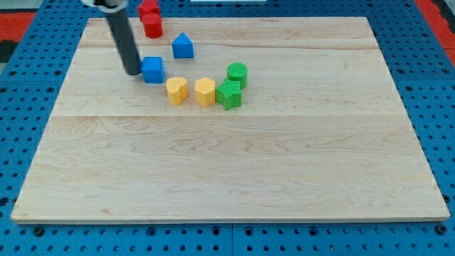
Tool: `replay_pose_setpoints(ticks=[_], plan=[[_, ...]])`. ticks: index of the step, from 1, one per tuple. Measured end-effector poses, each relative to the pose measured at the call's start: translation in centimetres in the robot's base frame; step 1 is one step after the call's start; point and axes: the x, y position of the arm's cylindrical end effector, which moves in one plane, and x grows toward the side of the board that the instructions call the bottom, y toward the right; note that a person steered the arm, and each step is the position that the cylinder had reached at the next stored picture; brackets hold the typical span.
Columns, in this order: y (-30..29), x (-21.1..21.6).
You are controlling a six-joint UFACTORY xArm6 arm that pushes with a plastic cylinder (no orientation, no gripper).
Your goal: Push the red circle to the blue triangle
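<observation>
Two red blocks sit at the view's top edge: one (153,25) on the board, round-looking, and another (148,8) just behind it, partly cut off. The blue triangle (183,46) stands a little to the right of and below them. My tip (133,72) rests on the board left of a blue cube (153,70), touching or almost touching its left side. The tip is below and left of the red blocks, apart from them.
A yellow heart-like block (177,90), a yellow hexagon (205,92), a green star-like block (229,94) and a green cylinder (237,73) lie in a row right of the blue cube. The wooden board (227,163) lies on a blue pegboard (28,78).
</observation>
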Motion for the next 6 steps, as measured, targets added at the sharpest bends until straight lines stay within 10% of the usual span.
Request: replay_pose_setpoints(ticks=[3,6], plan=[[-2.8,-1.1],[-12.7,-14.8]])
